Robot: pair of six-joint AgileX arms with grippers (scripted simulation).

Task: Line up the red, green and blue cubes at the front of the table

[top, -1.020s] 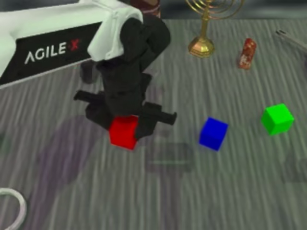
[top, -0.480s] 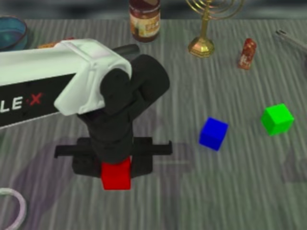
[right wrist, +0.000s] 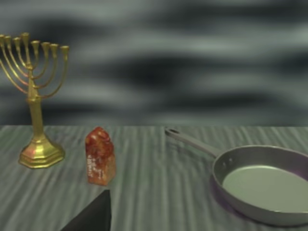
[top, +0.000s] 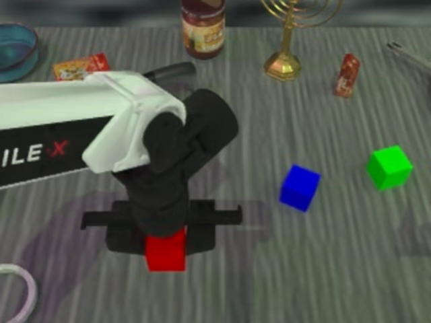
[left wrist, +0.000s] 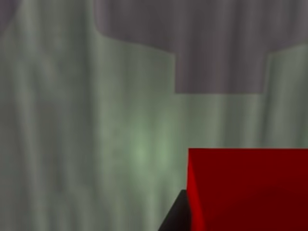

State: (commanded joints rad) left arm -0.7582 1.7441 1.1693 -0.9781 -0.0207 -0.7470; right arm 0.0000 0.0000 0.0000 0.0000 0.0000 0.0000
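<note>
Top view: grey-green streaked table (top: 350, 269), blurred dark backdrop beyond its far edge. Left arm reaches in from the left edge; left gripper (top: 165, 250) is closed on the red cube (top: 166, 251) near the front edge, left of centre. Frying pan (right wrist: 262, 180) at far right, nothing in it. Blue bowl (top: 15, 44) in far-left corner, contents unclear. Jar (top: 203, 27) at far edge. Blue cube (top: 300, 188) right of centre, green cube (top: 389, 167) near right edge, apart. Right gripper's state: cannot tell.
</note>
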